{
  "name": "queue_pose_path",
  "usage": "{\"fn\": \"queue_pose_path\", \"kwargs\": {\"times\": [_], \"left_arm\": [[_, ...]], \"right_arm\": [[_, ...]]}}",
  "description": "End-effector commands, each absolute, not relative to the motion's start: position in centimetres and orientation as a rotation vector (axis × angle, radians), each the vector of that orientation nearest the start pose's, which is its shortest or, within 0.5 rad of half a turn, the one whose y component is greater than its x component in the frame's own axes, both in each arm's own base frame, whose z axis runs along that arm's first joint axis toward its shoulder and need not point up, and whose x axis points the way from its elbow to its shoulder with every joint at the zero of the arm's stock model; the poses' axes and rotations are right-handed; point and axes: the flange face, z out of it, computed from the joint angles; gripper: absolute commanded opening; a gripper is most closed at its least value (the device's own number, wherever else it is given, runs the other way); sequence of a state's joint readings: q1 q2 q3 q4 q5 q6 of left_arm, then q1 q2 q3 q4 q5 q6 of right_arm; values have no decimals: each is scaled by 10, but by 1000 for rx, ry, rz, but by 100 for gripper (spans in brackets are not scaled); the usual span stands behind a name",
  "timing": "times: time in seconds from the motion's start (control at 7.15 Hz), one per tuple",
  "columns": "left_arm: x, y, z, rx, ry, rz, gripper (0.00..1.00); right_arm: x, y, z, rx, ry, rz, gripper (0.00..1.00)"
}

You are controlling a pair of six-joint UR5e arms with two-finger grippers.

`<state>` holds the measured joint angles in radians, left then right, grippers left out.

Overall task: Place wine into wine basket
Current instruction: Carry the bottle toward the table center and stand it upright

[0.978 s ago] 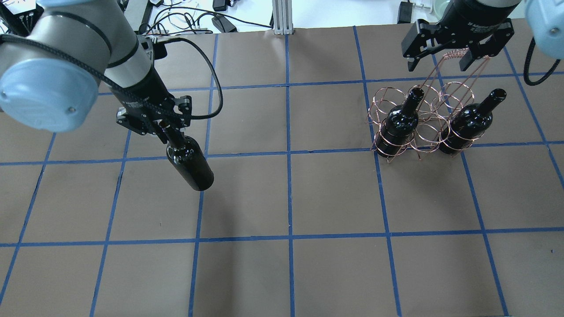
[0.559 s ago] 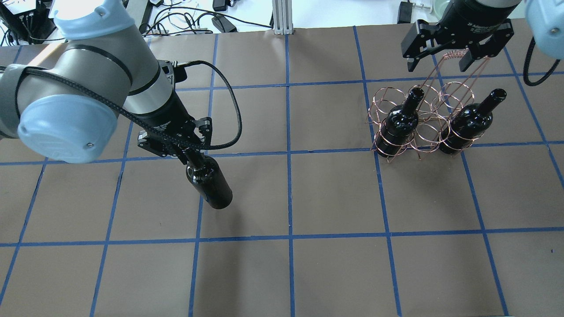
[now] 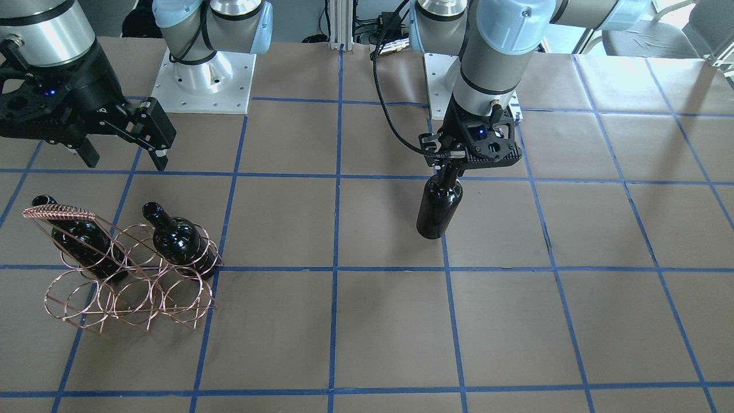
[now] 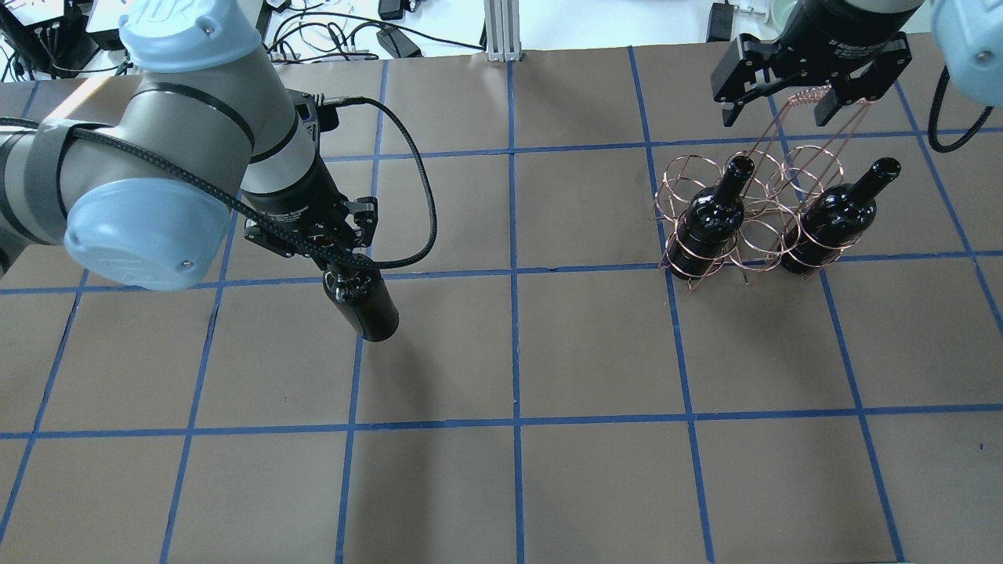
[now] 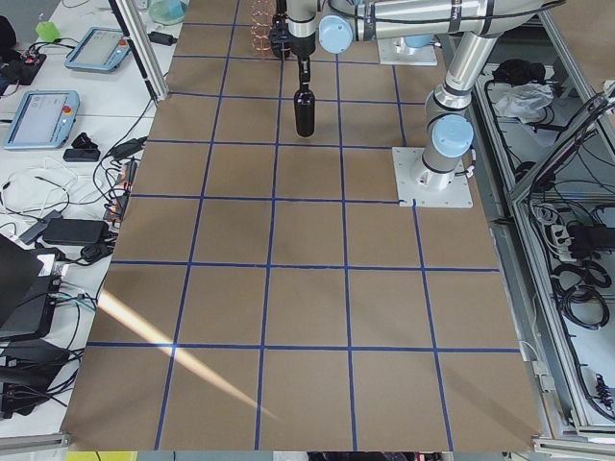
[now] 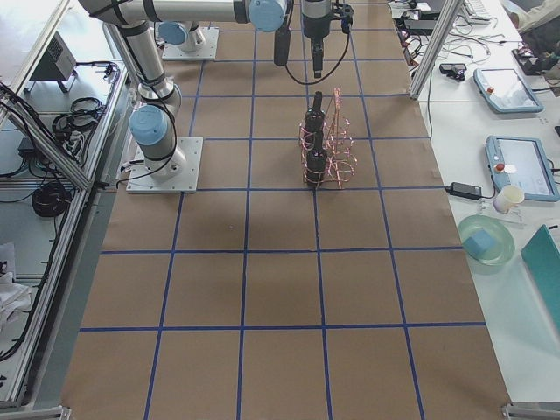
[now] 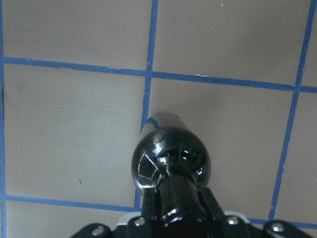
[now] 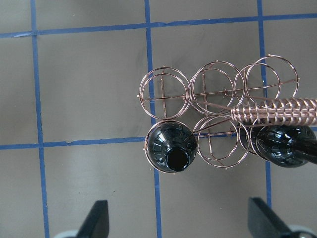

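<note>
Black glass wine (image 4: 367, 312) hangs mid-left in the overhead view, neck clamped by the left gripper (image 4: 337, 265). It could slip, or clip the upper-right basket (image 4: 751, 215). Above that, the right gripper (image 4: 776, 117) gapes empty.

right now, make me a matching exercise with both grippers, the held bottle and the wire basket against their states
1. left gripper
2. right gripper
3. wine bottle
4. wine basket

a. open, holding nothing
b. carries two other bottles, four rings empty
c. shut on a bottle's neck
d. gripped by the neck, outside the basket

Pairs: 1-c, 2-a, 3-d, 4-b
</note>
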<state>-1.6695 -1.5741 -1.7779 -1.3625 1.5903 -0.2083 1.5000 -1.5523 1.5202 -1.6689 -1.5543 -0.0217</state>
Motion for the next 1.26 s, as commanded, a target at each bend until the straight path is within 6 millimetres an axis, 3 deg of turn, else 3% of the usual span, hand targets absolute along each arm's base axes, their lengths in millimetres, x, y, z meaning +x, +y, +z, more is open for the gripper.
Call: {"fn": "queue_pose_path", "kwargs": {"times": [0.0,0.28,0.98,1.12], "left_arm": [[-174,-474,404,-175,3114,-20,0],[-175,-465,390,-173,3107,70,0],[-179,-466,384,-187,3145,103,0],[-179,-467,383,-195,3148,106,81]], "right_arm": [[99,-520,514,75,3123,-203,99],[99,-520,514,75,3123,-203,99],[98,-519,513,78,3124,-191,99],[99,-520,512,75,3124,-188,99]]}}
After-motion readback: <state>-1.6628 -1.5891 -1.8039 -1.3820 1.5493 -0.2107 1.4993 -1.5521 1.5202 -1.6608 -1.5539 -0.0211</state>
